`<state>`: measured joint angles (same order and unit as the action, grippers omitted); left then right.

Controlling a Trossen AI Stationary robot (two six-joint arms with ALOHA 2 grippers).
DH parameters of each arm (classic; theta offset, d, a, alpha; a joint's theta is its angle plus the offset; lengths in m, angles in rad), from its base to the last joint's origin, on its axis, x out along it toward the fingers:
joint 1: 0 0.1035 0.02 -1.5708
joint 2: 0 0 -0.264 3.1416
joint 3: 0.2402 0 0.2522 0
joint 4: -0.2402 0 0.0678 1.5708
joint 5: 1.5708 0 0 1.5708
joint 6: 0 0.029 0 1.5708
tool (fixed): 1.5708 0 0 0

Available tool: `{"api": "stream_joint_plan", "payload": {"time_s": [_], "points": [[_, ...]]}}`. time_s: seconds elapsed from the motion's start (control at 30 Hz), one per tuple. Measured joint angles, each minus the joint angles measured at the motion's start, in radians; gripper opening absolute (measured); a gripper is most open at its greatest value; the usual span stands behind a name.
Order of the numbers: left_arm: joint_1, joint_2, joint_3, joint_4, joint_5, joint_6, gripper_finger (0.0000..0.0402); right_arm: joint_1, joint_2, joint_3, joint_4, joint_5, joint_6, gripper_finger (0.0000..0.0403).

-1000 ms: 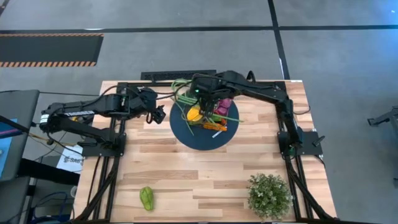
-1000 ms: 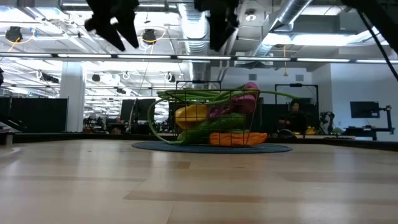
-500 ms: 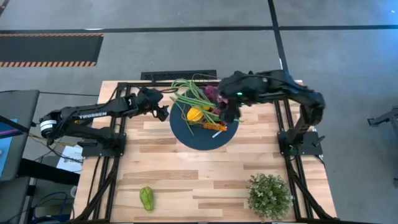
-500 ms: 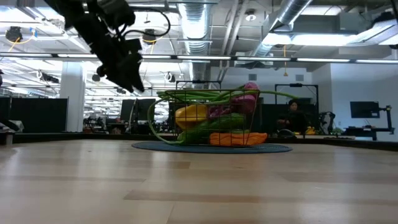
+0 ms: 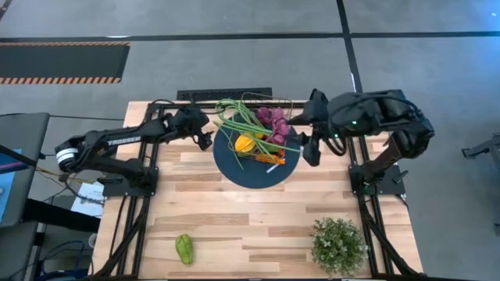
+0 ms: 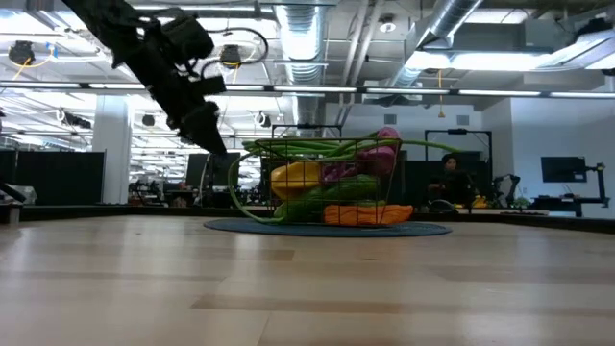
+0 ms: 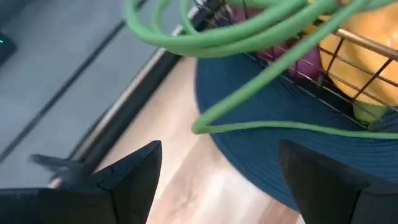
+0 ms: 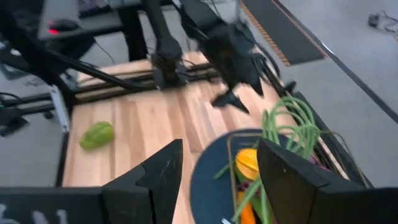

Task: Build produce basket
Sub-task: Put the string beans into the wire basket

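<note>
Wire basket, filled with long green beans, yellow bell pepper, purple grapes and carrots, is seated on a dark blue plate between the two grippers. Left gripper, open and empty, is held just beside the plate's edge. Right gripper, open and empty, is raised beside the opposite edge. Green pepper is set well apart from both, at the table's near edge.
</note>
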<state>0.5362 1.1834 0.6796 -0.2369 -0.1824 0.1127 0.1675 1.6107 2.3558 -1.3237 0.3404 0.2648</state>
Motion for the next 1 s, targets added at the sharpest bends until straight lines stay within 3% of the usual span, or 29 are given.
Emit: {"api": "stream_joint_plan", "payload": {"time_s": [0.33,0.7,0.83,1.0], "points": [[0.008,0.189,0.052,0.136,-0.064,0.095,0.0304,0.067,-0.001,0.0,0.032,0.0,0.0,0.0225],[0.027,0.34,0.164,0.109,0.018,0.054,0.03,0.072,0.0,0.0,0.032,0.002,0.025,0.0225],[0.011,0.338,0.233,0.007,0.033,0.047,0.0257,0.072,0.0,0.0,0.03,0.01,0.026,0.0225],[-0.007,0.335,0.325,-0.142,0.046,0.057,0.0152,0.072,0.0,0.0,0.03,0.03,0.026,0.0225]]}}
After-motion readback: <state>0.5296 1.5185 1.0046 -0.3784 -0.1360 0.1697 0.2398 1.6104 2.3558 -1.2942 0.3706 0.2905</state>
